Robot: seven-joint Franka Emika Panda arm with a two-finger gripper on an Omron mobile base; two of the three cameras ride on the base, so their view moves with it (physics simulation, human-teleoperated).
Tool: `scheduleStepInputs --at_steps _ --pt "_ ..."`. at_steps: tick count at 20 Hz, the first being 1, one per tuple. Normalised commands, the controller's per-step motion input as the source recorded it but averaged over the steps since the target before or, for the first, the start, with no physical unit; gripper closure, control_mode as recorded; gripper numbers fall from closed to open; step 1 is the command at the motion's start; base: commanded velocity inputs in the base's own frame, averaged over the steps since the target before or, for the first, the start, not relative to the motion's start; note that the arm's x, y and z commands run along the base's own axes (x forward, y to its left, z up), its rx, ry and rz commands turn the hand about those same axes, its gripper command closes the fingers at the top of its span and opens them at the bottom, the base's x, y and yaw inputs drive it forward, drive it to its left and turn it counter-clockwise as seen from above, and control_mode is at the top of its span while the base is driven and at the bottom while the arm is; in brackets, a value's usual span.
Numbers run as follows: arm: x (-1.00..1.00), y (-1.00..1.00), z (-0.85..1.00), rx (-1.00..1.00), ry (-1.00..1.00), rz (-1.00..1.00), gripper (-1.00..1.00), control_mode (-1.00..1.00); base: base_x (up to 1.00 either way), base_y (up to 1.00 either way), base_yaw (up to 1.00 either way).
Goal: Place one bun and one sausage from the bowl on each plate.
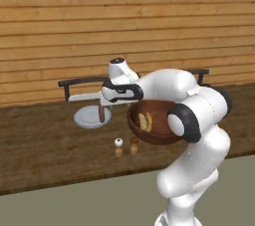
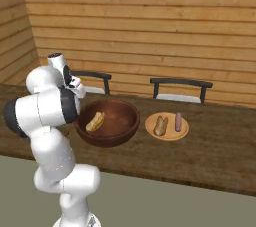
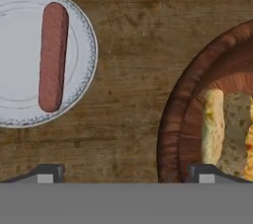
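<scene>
Wooden plank walls back a dark wooden surface [image 1: 50, 140] that carries everything.

Left base view: the arm reaches left over a pale grey-white plate [image 1: 84, 119], on which one reddish-brown sausage [image 1: 101, 114] lies. Just right of it stands the deep reddish-brown bowl [image 1: 149, 133], partly hidden by the arm, with one yellow-tan bun [image 1: 145, 121] inside. Two small shakers, one white-topped [image 1: 118, 146] and one brown [image 1: 134, 145], stand side by side in front, between plate and bowl. A dark chair back [image 1: 82, 83] shows behind the surface.

Right base view: the bowl [image 2: 125, 126] is seen whole, the bun [image 2: 95, 121] lying in its left half. To its right sits a second plate [image 2: 185, 132], orange-tan here, bearing one bun [image 2: 160, 125] and one sausage [image 2: 178, 121] side by side. Two chairs [image 2: 180, 88] stand behind.

Hand view: looking straight down, the pale plate [image 3: 81, 45] has a speckled raised rim; its sausage [image 3: 52, 56] is a rounded-end cylinder lying off-centre toward the bowl. The bowl's rim [image 3: 170, 119] curves in at right, with the split bun [image 3: 215, 124] showing pale yellow edges and a grey-brown middle. The jaws [image 3: 126, 172] stand wide apart and empty, one fingertip [image 3: 47, 172] over bare surface, the other [image 3: 207, 171] over the bowl.
</scene>
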Motion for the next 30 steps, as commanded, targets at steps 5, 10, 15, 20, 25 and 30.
scheduleStepInputs --at_steps 5,10,15,20,25,30 --pt "-0.45 -1.0 0.44 0.21 0.0 -0.03 -1.0 -1.0 0.0 0.0 0.0" --pt "-0.03 -0.75 0.1 0.14 0.0 -0.03 -1.0 -1.0 0.0 0.0 0.0" --pt "0.0 -0.22 0.0 0.0 0.0 0.0 -1.0 -1.0 0.0 0.0 0.0" --pt "0.01 -0.27 -0.18 0.0 0.0 0.0 -1.0 -1.0 0.0 0.0 0.0" --pt "-0.09 -0.35 -0.21 0.0 0.01 0.0 -1.0 -1.0 0.0 0.0 0.0" --pt "0.0 -0.01 -0.29 0.0 0.01 0.0 -1.0 -1.0 0.0 0.0 0.0"
